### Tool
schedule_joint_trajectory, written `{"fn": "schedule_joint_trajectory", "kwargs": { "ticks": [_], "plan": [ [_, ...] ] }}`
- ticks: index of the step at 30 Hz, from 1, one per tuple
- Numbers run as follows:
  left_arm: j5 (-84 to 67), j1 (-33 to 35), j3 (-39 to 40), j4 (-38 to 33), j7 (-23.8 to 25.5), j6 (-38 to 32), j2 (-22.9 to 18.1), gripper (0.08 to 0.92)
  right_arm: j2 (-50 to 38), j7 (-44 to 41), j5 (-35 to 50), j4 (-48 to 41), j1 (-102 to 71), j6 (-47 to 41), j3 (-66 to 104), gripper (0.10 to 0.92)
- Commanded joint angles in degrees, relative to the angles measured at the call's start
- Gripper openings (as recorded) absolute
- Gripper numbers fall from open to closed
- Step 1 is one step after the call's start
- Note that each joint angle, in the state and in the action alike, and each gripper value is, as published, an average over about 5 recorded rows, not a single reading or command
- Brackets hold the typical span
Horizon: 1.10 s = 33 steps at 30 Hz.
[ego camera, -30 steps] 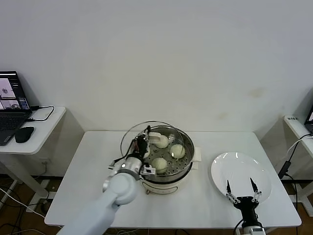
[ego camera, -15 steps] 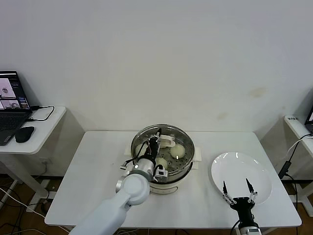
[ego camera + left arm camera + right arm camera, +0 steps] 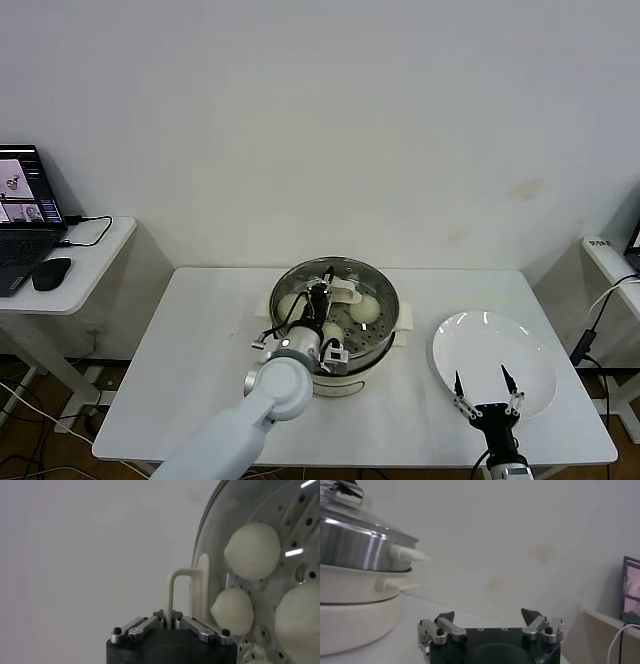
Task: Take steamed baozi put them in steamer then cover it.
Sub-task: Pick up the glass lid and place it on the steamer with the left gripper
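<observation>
Nearest, the right gripper (image 3: 484, 392) is waiting with jaws spread wide over the near rim of the one white plate (image 3: 530, 352). Farther in, the left gripper (image 3: 322, 296) is pinching the bar handle (image 3: 179, 595) of the single cover (image 3: 352, 272), which is sitting on the one steamer (image 3: 372, 340) mid-table. Being glass, it is probably heavy, slick and breakable; that handle looks like the only safe hold. Three steamed baozi (image 3: 253, 550) are showing clearly beneath; a fourth is hard to confirm.
</observation>
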Motion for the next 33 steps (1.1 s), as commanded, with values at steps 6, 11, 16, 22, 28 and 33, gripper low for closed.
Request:
{"fn": "schedule_joint_trajectory", "kwargs": {
  "ticks": [6, 11, 16, 22, 28, 33],
  "plan": [
    [-0.78, 0.66, -0.75, -2.35, -0.23, -0.65, 0.18, 0.232, 0.09, -0.14, -0.29, 0.0, -0.01, 0.03, -0.26, 0.823],
    [-2.78, 3.92, -2.29, -7.6, -1.61, -1.34, 2.03, 0.379, 0.11, -0.16, -0.45, -0.08, -0.06, 0.13, -0.3, 0.823],
    [-5.93, 10.39, -5.13, -13.97, -3.63, -2.51, 5.21, 0.518, 0.28, -0.16, -0.69, -0.16, -0.21, 0.2, -0.39, 0.823],
    [-14.71, 19.97, -11.55, -21.74, -6.63, -6.62, 8.39, 0.691, 0.41, -0.16, -0.84, -0.18, -0.31, 0.23, -0.96, 0.823],
    [-31.65, 31.5, -19.17, -29.24, -16.28, -13.16, 11.71, 0.813, 0.31, -0.07, -0.57, 0.2, -0.69, 0.54, -1.51, 0.823],
    [-58.75, 45.37, -32.2, -29.39, -29.15, -28.27, 9.2, 0.822, 0.02, 0.24, 1.87, 1.58, -1.27, 1.22, -2.24, 0.823]
  ]
}}
